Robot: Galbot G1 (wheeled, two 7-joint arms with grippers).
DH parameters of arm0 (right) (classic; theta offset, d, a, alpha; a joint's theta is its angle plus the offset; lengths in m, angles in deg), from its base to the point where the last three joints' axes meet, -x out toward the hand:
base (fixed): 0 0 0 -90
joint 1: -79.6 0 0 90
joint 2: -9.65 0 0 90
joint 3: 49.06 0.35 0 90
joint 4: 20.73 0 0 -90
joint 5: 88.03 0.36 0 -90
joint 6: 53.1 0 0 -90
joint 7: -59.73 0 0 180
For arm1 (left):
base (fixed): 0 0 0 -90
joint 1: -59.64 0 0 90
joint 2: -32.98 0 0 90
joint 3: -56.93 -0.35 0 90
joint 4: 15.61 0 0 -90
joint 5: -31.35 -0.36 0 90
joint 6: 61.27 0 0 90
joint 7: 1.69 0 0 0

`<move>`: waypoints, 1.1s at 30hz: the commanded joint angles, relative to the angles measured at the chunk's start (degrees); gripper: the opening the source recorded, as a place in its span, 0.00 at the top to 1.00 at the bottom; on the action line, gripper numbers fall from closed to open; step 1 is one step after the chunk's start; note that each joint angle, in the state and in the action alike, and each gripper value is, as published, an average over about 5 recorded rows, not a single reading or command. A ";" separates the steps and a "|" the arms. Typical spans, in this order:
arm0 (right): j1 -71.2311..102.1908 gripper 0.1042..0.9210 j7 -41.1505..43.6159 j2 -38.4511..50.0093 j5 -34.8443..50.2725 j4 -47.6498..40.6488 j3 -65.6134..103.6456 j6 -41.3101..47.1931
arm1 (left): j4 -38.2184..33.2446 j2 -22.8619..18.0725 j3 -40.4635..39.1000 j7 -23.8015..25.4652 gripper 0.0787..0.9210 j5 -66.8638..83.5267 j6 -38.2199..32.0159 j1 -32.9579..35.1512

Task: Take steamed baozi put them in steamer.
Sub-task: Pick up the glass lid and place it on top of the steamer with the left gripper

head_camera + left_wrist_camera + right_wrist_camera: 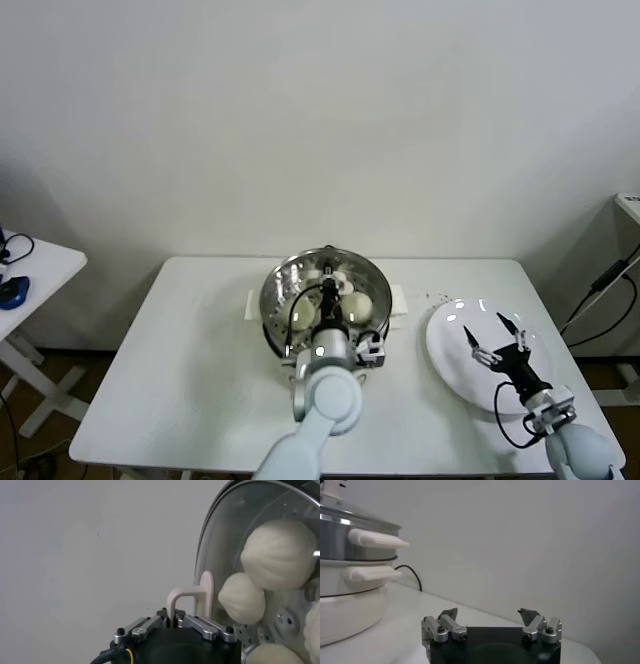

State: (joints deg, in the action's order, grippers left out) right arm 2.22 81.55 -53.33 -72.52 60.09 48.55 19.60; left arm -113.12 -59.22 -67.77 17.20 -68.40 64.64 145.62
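Steamer [325,300], bench [180,370] centre: holds several baozi [280,554]; four partly visible in the left wrist view.
Glass lid [207,595]: over the steamer, handle gripped by the clenched left end effector [175,624].
Plate [450,345], right: bare.
Right end effector [493,338]: released, above the plate.
Status: loading apparently complete.

The left gripper [175,614] is closed on a white handle [186,599]. The handle sits on a round glass lid [220,550]. Through the lid you can see the shiny steamer [287,620] with little holes in its floor. Cream buns [279,554] lie inside it. One big bun and a smaller bun [242,599] touch each other. Two more peek in at the edge.
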 commanded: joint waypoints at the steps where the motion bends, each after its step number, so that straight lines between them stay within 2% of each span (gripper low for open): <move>1: -0.16 0.12 0.10 -0.16 -0.12 0.04 -0.01 -0.01 | -0.20 -2.80 -0.05 -0.62 0.91 0.61 0.24 0.28; 21: -0.73 0.12 1.04 -0.50 -0.18 -0.41 0.16 -0.10 | -0.60 -2.80 -0.18 -2.73 0.90 1.48 -0.03 0.81; 24: -0.97 0.12 1.11 -0.51 -0.23 -0.61 0.13 -0.08 | -1.01 -2.80 -0.19 -2.62 0.85 1.48 -0.30 1.13; 33: -1.44 0.12 1.55 -0.73 -0.42 -0.83 -0.20 0.10 | -2.23 -2.25 0.05 -2.01 0.55 1.35 -0.97 1.87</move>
State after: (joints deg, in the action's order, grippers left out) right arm 0.91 82.98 -54.02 -72.89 59.33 48.44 19.61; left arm -114.74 -59.22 -67.82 14.83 -67.18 64.00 147.24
